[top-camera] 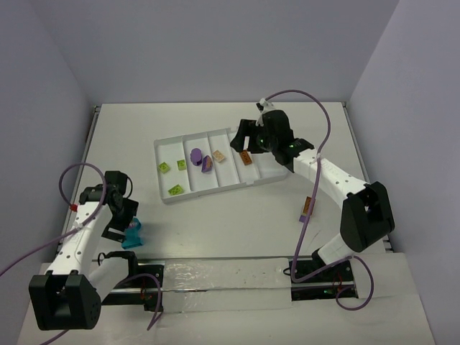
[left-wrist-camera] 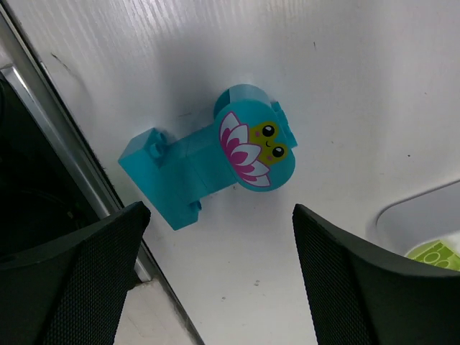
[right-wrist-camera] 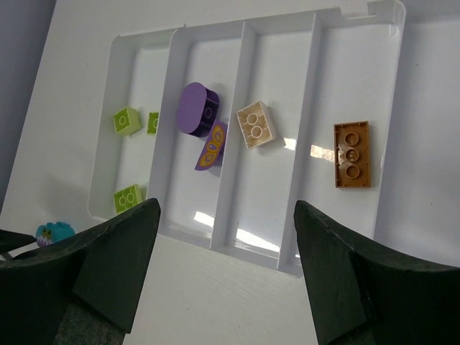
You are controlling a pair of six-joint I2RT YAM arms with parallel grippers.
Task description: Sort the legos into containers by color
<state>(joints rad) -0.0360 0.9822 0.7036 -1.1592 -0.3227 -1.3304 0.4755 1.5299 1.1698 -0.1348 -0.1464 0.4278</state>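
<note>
The teal brick (left-wrist-camera: pixel 208 162) is lying on the tabletop (left-wrist-camera: pixel 345 86) by the left arm. In the left wrist view its long axis is slanting, with the flower-printed round end at upper right. The left pincer (left-wrist-camera: pixel 219 215) is hanging wide apart above it, touching nothing. The right pincer (right-wrist-camera: pixel 226 215) is gaping empty over the tray (right-wrist-camera: pixel 309 129).

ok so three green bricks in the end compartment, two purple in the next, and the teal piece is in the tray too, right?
No. The teal piece is not in the tray; it lies on the table below the open left gripper, as the left wrist view shows. Three green bricks in the end compartment and two purple in the next are right.
</note>
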